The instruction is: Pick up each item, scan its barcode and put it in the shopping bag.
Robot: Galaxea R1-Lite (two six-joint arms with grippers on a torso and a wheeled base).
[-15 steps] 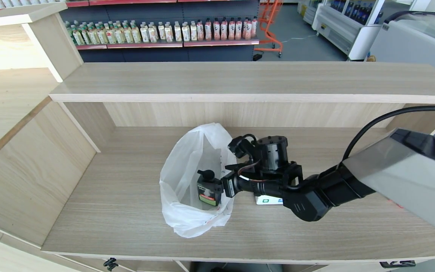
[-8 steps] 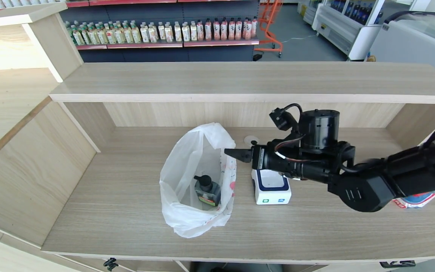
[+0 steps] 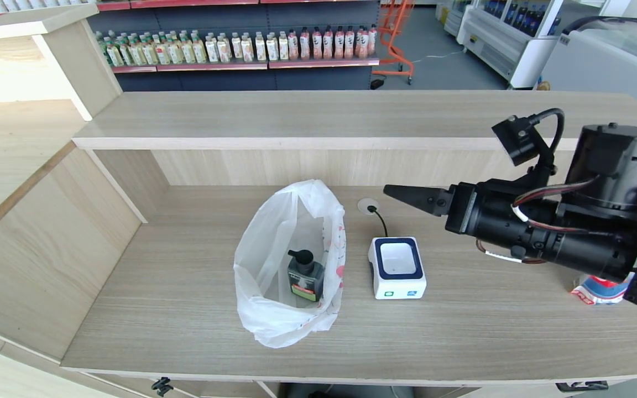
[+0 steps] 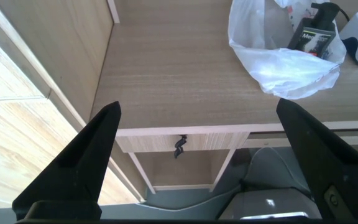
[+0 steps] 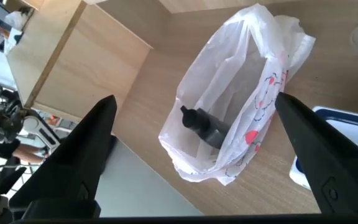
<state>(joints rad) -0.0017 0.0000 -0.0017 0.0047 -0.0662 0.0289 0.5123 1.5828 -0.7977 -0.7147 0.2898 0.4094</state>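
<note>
Currently my right gripper [image 3: 396,194] hangs spread and empty; next packet [image 3: 600,291] lies right of the scanner [image 3: 397,268], under that arm.

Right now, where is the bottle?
In the head view, the bottle stands inside the bag at the counter's middle, just left of the scanner.

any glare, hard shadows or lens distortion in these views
Head view: wide-angle bowing, so the counter edges curve; the wood panel at far left is washed out by strong light; shadows are soft. Right wrist view: even light, and the pump bottle shows inside the shopping bag without glare. Left wrist view: the boards beside the counter are overbright.
</note>
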